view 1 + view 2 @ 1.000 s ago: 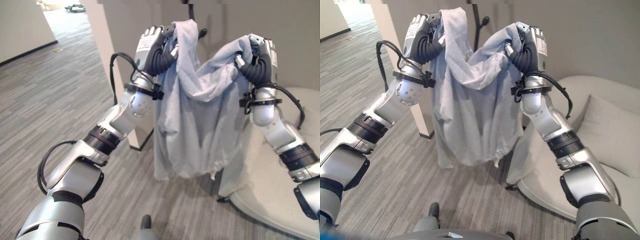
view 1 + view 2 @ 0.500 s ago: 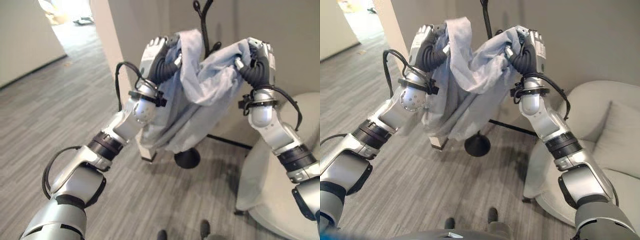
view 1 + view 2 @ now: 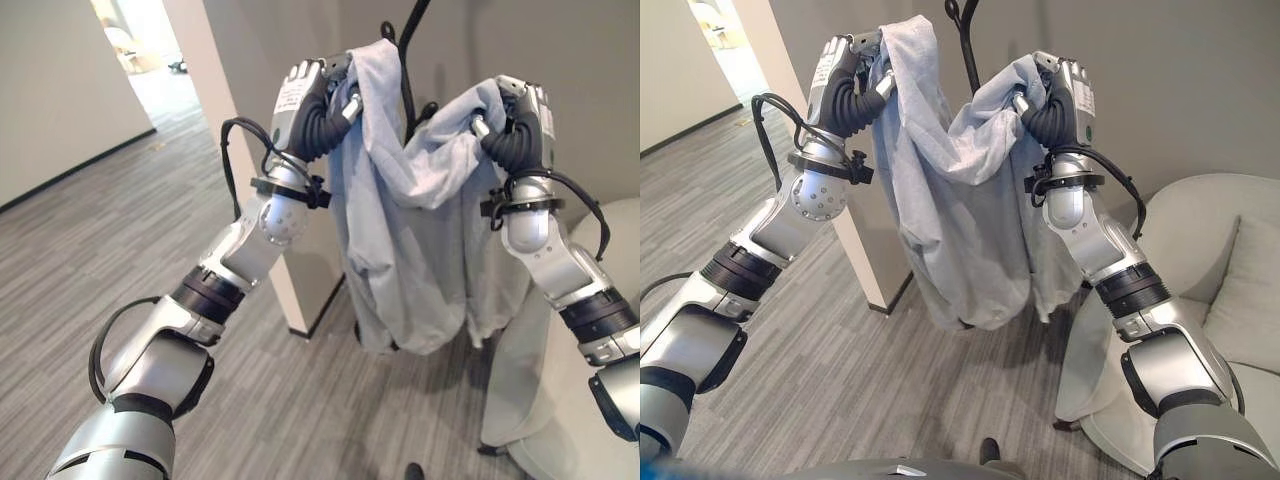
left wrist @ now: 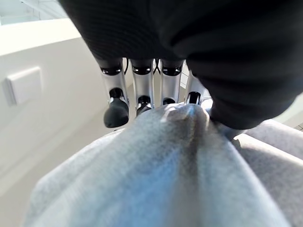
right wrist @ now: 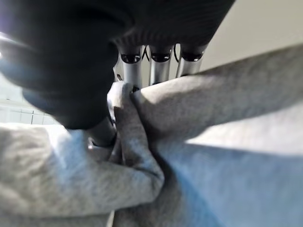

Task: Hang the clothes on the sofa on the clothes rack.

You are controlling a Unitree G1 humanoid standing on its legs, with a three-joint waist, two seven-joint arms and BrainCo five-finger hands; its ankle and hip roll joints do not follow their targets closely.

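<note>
Grey garment (image 3: 415, 240), soft, draped between both hands, black rack (image 3: 965, 45) behind

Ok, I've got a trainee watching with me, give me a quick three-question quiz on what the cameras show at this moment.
1. True or false: the grey garment already hangs on the black clothes rack with both hands off it.
2. Multiple choice: where does the pale sofa stand? A) on the robot's left side B) on the robot's right side C) behind the white pillar
3. Short answer: what is the left hand doing?

Key
1. False: the left hand and the right hand each hold a bunch of the cloth up in front of the rack.
2. B
3. Its fingers are curled round the garment's upper edge, holding it up.
</note>
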